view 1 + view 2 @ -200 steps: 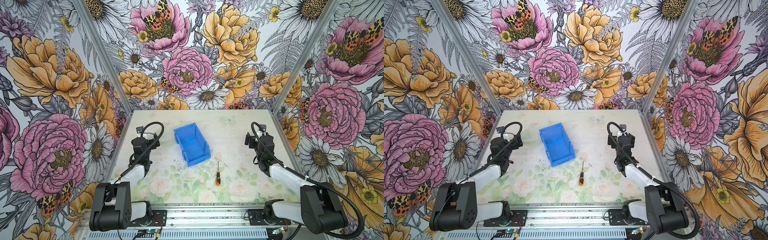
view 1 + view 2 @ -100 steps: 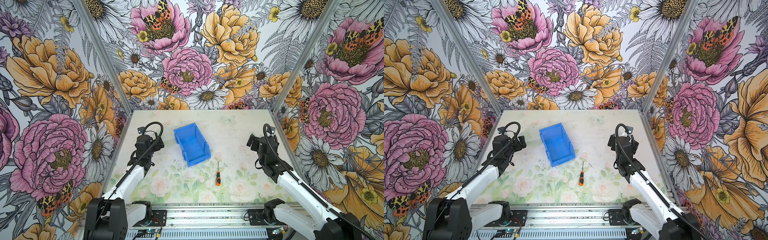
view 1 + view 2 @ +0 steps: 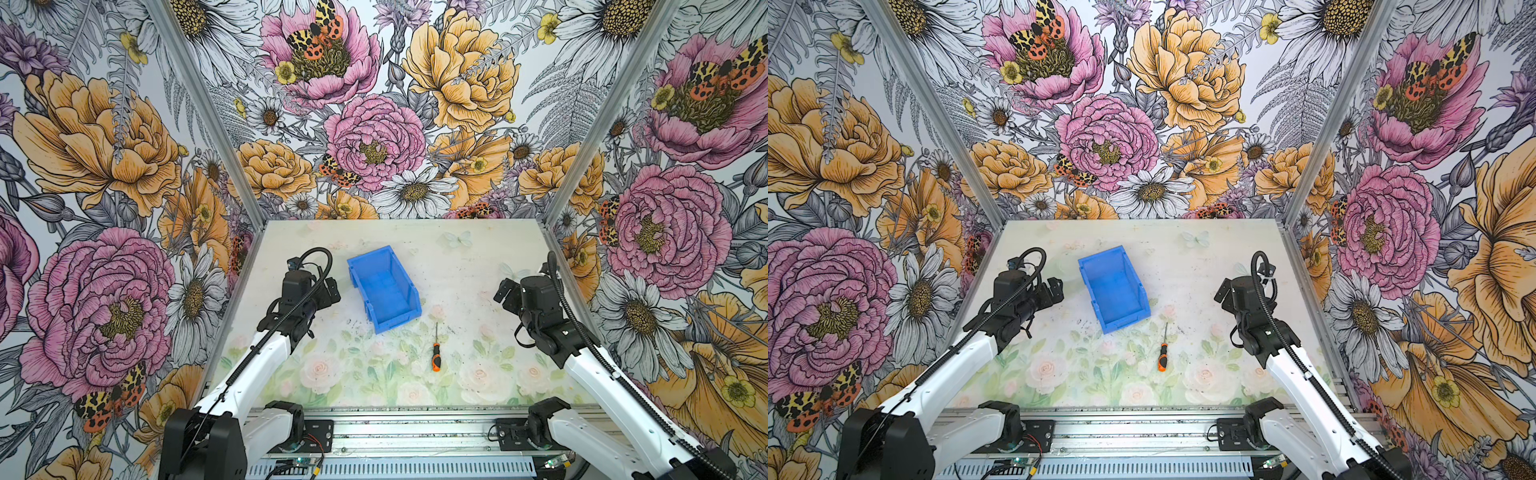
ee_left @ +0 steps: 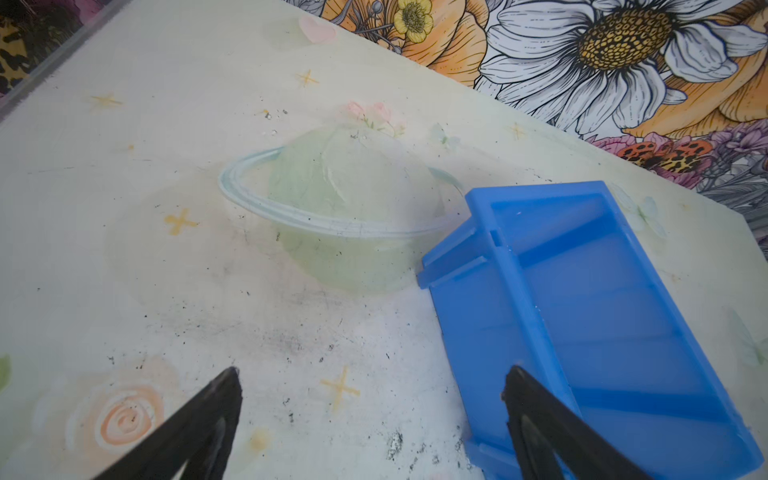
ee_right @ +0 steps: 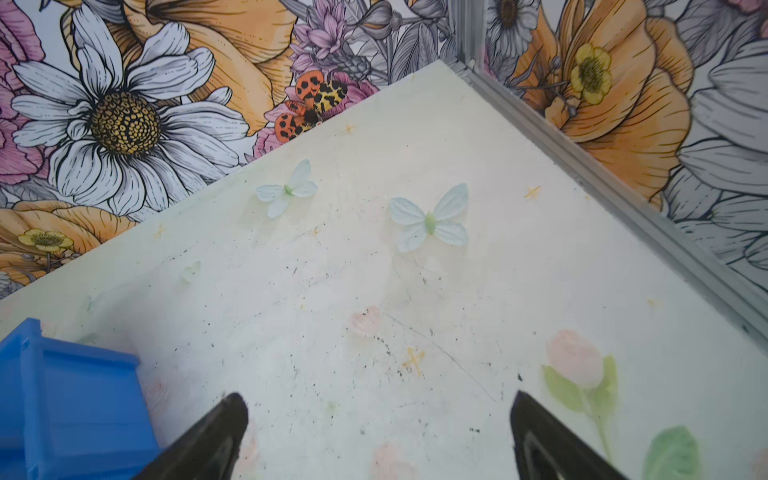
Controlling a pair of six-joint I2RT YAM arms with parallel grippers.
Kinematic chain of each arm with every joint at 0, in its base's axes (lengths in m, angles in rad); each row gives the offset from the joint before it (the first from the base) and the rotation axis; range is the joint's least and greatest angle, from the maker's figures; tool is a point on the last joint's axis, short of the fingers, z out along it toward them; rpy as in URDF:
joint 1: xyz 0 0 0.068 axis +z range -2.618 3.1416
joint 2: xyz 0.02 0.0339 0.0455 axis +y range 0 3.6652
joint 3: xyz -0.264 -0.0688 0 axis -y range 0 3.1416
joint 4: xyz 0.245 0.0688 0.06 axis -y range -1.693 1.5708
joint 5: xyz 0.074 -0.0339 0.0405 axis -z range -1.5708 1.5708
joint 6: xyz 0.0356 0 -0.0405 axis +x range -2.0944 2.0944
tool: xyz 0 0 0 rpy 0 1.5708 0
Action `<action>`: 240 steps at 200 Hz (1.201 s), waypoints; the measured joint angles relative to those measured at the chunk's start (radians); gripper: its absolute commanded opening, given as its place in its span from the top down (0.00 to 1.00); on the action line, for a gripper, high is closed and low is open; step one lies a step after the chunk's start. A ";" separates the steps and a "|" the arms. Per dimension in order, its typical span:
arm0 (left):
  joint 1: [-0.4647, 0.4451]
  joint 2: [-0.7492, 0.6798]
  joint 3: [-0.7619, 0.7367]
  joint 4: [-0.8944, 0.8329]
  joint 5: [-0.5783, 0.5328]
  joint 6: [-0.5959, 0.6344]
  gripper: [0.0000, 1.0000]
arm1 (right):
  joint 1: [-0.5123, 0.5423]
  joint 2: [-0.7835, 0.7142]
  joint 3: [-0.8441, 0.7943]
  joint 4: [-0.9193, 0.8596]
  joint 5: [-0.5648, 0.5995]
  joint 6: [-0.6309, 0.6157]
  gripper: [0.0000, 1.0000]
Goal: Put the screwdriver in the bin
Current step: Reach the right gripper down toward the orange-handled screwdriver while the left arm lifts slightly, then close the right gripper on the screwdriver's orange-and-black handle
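- Screwdriver [image 3: 436,351] lies flat near the bin [image 3: 384,291].
- Right gripper [image 5: 378,397], spread and empty, should pinch its handle crosswise.
- Left gripper [image 4: 372,370] gapes empty too.

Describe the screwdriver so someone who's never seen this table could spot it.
Find the bright blue bin on the pale floral table. Just off its low front corner, toward the table's near edge, lies the screwdriver, not touching it. It is the only slim orange-and-black thing there.
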 measured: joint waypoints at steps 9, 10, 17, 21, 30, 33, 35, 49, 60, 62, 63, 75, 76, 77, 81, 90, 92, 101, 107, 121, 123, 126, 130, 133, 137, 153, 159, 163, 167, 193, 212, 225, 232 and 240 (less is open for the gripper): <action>-0.005 -0.011 0.000 -0.013 0.012 -0.012 0.01 | 0.021 0.019 0.016 -0.018 -0.016 0.013 0.01; -0.005 -0.012 0.000 -0.014 0.013 -0.013 0.01 | 0.025 0.023 0.018 -0.021 -0.021 0.015 0.00; -0.010 -0.019 0.000 -0.024 0.022 -0.018 0.01 | 0.047 0.036 0.026 -0.029 -0.032 0.023 0.00; -0.013 -0.024 0.000 -0.029 0.028 -0.021 0.01 | 0.059 0.042 0.029 -0.034 -0.038 0.026 0.00; -0.021 -0.033 0.000 -0.042 0.037 -0.023 0.01 | 0.090 0.058 0.034 -0.043 -0.053 0.037 0.01; -0.024 -0.037 0.000 -0.048 0.041 -0.023 0.01 | 0.098 0.063 0.035 -0.045 -0.060 0.042 0.01; -0.026 -0.039 0.000 -0.051 0.043 -0.024 0.02 | 0.107 0.066 0.035 -0.047 -0.065 0.043 0.00; -0.035 -0.053 0.000 -0.077 0.055 -0.026 0.01 | 0.148 0.093 0.039 -0.064 -0.091 0.063 0.00; -0.037 -0.066 0.000 -0.102 0.070 -0.034 0.01 | 0.182 0.116 0.041 -0.077 -0.109 0.082 0.01; -0.037 -0.068 0.000 -0.107 0.072 -0.037 0.01 | 0.186 0.119 0.041 -0.079 -0.111 0.086 0.01; -0.037 -0.069 0.000 -0.108 0.073 -0.039 0.01 | 0.188 0.121 0.042 -0.080 -0.113 0.088 0.01; -0.038 -0.081 0.000 -0.134 0.089 -0.048 0.01 | 0.226 0.146 0.042 -0.092 -0.128 0.106 0.01; -0.038 -0.082 0.000 -0.135 0.089 -0.048 0.01 | 0.229 0.148 0.043 -0.094 -0.128 0.108 0.01; -0.038 -0.083 0.000 -0.136 0.092 -0.049 0.01 | 0.231 0.149 0.043 -0.095 -0.130 0.109 0.01; -0.038 -0.088 -0.002 -0.142 0.097 -0.053 0.01 | 0.244 0.159 0.043 -0.099 -0.136 0.117 0.01; -0.038 -0.100 -0.008 -0.149 0.103 -0.064 0.01 | 0.268 0.178 0.045 -0.106 -0.150 0.130 0.00; -0.038 -0.103 -0.010 -0.151 0.106 -0.066 0.01 | 0.273 0.183 0.045 -0.107 -0.154 0.132 0.01; -0.038 -0.117 -0.020 -0.158 0.113 -0.073 0.01 | 0.299 0.207 0.045 -0.113 -0.171 0.146 0.01; -0.038 -0.126 -0.027 -0.162 0.116 -0.076 0.01 | 0.315 0.222 0.045 -0.116 -0.180 0.153 0.00; -0.038 -0.146 -0.039 -0.179 0.121 -0.081 0.01 | 0.369 0.261 0.045 -0.125 -0.195 0.169 0.01; -0.038 -0.148 -0.040 -0.180 0.121 -0.082 0.01 | 0.375 0.265 0.045 -0.125 -0.195 0.172 0.00; -0.038 -0.152 -0.042 -0.184 0.122 -0.083 0.01 | 0.383 0.271 0.045 -0.126 -0.198 0.174 0.01; -0.038 -0.156 -0.044 -0.187 0.124 -0.084 0.01 | 0.401 0.282 0.045 -0.127 -0.203 0.176 0.01; -0.038 -0.159 -0.045 -0.191 0.126 -0.085 0.01 | 0.412 0.291 0.045 -0.128 -0.205 0.179 0.00; -0.038 -0.163 -0.046 -0.195 0.127 -0.085 0.01 | 0.424 0.301 0.046 -0.129 -0.209 0.181 0.01; -0.038 -0.175 -0.047 -0.206 0.137 -0.085 0.01 | 0.463 0.345 0.051 -0.132 -0.232 0.182 0.00; -0.038 -0.181 -0.047 -0.210 0.140 -0.085 0.01 | 0.481 0.368 0.055 -0.133 -0.235 0.181 0.01; -0.038 -0.185 -0.047 -0.214 0.141 -0.085 0.01 | 0.489 0.379 0.058 -0.134 -0.240 0.181 0.01; -0.038 -0.189 -0.047 -0.218 0.142 -0.085 0.01 | 0.497 0.393 0.062 -0.135 -0.243 0.180 0.01; -0.038 -0.226 -0.047 -0.239 0.143 -0.085 0.01 | 0.537 0.463 0.085 -0.137 -0.266 0.164 0.06; -0.038 -0.240 -0.047 -0.246 0.143 -0.085 0.01 | 0.558 0.496 0.091 -0.137 -0.275 0.152 0.10; -0.038 -0.241 -0.048 -0.249 0.143 -0.085 0.01 | 0.570 0.514 0.092 -0.137 -0.277 0.141 0.13; -0.038 -0.241 -0.048 -0.251 0.143 -0.085 0.01 | 0.576 0.523 0.092 -0.137 -0.282 0.135 0.14; -0.038 -0.241 -0.048 -0.252 0.143 -0.085 0.01 | 0.583 0.536 0.092 -0.137 -0.284 0.128 0.15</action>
